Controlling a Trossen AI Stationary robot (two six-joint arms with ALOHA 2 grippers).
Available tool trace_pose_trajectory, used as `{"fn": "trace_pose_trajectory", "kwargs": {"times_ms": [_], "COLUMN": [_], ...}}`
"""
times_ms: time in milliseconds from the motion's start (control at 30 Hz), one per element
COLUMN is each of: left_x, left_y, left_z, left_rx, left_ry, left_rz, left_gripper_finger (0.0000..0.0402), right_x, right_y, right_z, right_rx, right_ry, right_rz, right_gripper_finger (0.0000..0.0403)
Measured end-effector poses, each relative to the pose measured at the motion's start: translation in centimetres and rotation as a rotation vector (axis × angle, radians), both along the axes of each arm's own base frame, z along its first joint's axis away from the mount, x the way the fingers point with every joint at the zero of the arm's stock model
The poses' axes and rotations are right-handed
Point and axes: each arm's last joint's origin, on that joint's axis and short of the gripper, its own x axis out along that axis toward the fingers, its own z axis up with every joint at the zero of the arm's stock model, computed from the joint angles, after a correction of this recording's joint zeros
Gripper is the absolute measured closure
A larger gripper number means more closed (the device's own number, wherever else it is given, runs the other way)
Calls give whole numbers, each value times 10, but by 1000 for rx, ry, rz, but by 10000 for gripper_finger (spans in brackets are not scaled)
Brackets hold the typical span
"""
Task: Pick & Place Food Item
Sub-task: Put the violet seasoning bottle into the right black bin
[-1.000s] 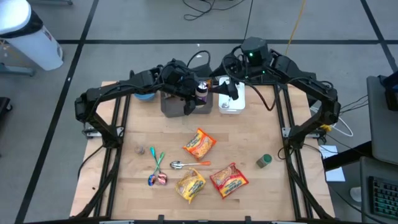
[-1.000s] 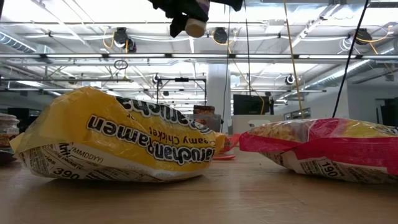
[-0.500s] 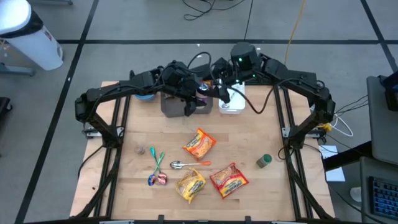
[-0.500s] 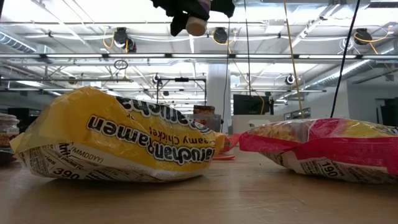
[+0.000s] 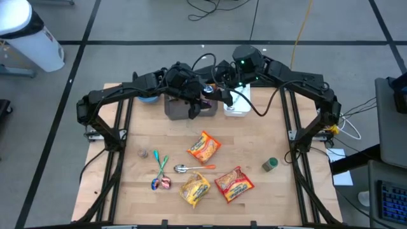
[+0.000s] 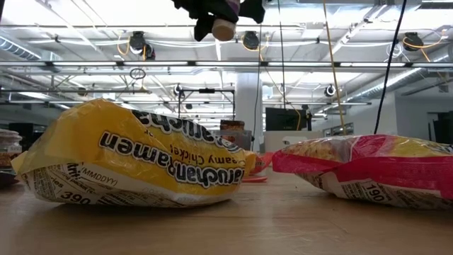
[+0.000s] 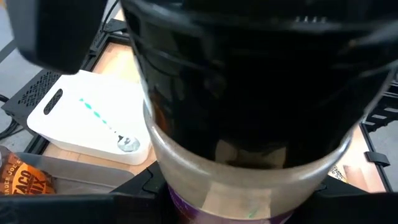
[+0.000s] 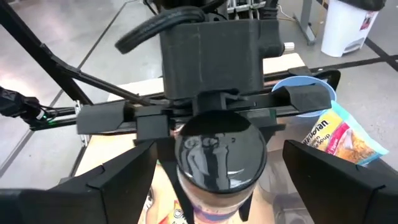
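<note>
The clear jar with a black lid and purple label is up off the counter, over the grey rectangular bin at the back of the wooden counter. The left gripper has its jaws clamped on it. The right gripper sits right beside it, jaws spread wide on either side of the lid, not gripping. A white box is next to the bin, and ramen packets lie nearer the front.

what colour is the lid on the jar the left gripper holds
Black, glossy; the jar lid shows best in the right wrist view.
</note>
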Motion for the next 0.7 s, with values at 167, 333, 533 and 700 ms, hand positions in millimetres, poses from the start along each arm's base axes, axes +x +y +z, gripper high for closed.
{"fn": "trace_pose_trajectory", "kwargs": {"times_ms": [167, 333, 533, 700], "left_x": [1, 1, 2, 3], "left_y": [0, 0, 1, 1], "left_z": [2, 2, 4, 7], "left_rx": [5, 2, -2, -1], "left_ry": [-19, -21, -42, -70], "left_rz": [1, 3, 10, 13], "left_gripper_finger": [220, 220, 220, 220], "right_x": [-2, 1, 3, 7], "right_y": [1, 0, -1, 0], "right_z": [-1, -9, -17, -20], "right_rx": [6, 18, 41, 57], "right_ry": [17, 29, 40, 22], "right_rz": [3, 0, -4, -8], "right_gripper_finger": [69, 73, 73, 74]}}
